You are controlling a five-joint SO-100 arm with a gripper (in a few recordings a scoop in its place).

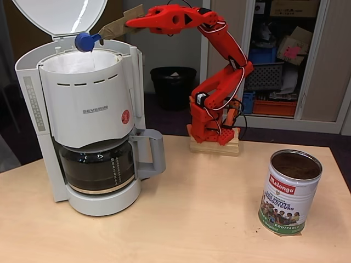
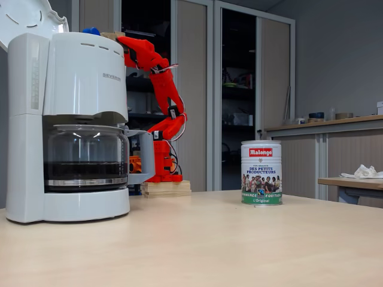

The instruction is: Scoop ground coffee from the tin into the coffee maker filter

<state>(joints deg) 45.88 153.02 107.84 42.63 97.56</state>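
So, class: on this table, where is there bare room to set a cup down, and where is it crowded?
Free: the wide wooden stretch between the coffee maker and the tin, and the front strip of the table before both. Crowded: the left side, taken by the coffee maker, and the back edge around the arm's wooden base. Above the filter, the pincer holds a blue scoop.

A black bin stands behind the table; cabinet shelves hold what look like boxes.

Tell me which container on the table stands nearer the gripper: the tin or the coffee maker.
The coffee maker: the gripper hangs at its open top, holding a blue scoop. The tin stands apart.
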